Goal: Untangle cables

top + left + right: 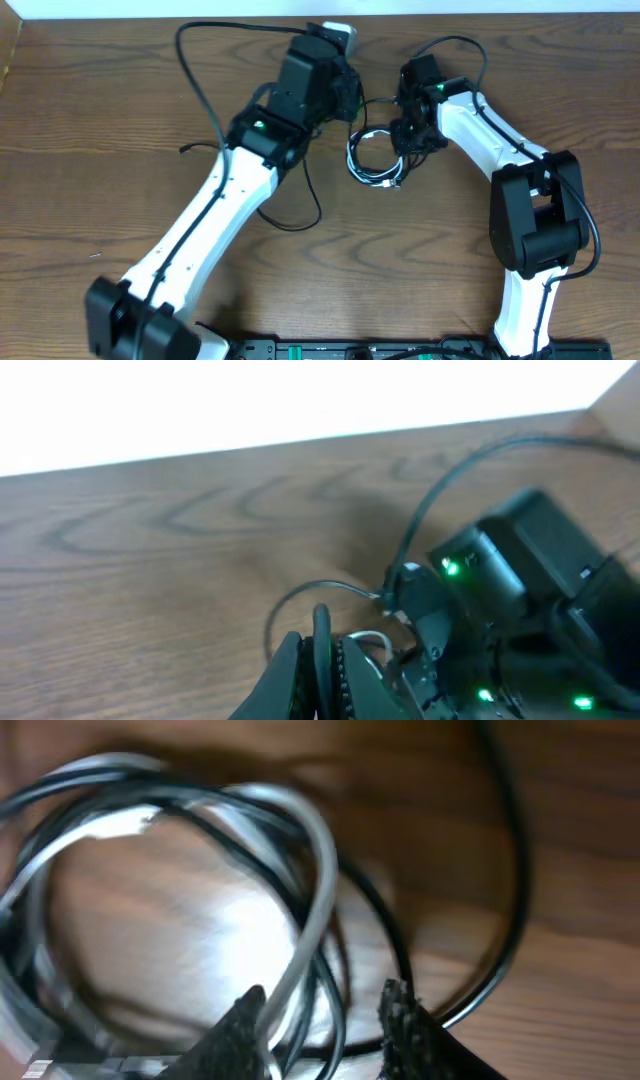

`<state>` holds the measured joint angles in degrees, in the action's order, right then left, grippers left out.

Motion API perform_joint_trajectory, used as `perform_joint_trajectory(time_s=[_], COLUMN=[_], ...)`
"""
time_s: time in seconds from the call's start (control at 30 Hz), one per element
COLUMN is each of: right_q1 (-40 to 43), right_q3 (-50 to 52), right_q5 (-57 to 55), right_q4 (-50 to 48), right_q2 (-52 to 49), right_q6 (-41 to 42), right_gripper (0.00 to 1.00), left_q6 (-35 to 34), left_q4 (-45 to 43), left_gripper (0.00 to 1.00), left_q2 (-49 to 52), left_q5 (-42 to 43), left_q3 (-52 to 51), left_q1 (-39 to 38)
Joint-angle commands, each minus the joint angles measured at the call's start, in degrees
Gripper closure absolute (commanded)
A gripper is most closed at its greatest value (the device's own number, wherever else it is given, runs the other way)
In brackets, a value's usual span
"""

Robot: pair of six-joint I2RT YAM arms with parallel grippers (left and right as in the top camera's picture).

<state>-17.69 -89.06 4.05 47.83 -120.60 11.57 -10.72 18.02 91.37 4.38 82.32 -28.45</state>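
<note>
The cables lie mostly as one small looped bundle on the wooden table between the two arms. My left gripper is just behind and left of the loops. In its wrist view the left gripper is shut on a black cable, with the white cable just to its right. My right gripper is at the right edge of the bundle. Its wrist view shows the right gripper straddling the white cable and black cable; a gap remains beside the right finger.
Thicker black arm cables loop across the table at the back left and beside the left arm. A white part sits on the left gripper. The right arm's wrist is close to the left gripper.
</note>
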Motion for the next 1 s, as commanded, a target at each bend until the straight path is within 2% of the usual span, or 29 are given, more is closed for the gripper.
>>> perform_joint_trajectory(time_s=[0.0, 0.23, 0.43, 0.97], right_q1=[1.3, 3.2, 4.9, 8.1], right_q3=[1.4, 1.9, 1.9, 1.9], right_q5=[-7.8, -6.9, -6.9, -6.7], right_q4=[-1.3, -1.5, -1.1, 0.2], right_q2=[-1.7, -4.0, -4.3, -6.6], right_q6=[5.2, 6.9, 7.1, 7.7], right_gripper=[0.68, 0.71, 0.71, 0.7], left_q6=[-0.6, -0.8, -0.8, -0.8], left_q4=[-0.4, -0.6, -1.7, -2.6], left_gripper=[0.93, 0.93, 0.93, 0.93], left_q2=[-7.3, -17.6, -24.3, -27.1], left_q5=[0.1, 0.1, 0.1, 0.1], left_q3=[1.1, 1.1, 1.1, 1.7], left_q1=[2.4, 8.2, 16.4, 36.8])
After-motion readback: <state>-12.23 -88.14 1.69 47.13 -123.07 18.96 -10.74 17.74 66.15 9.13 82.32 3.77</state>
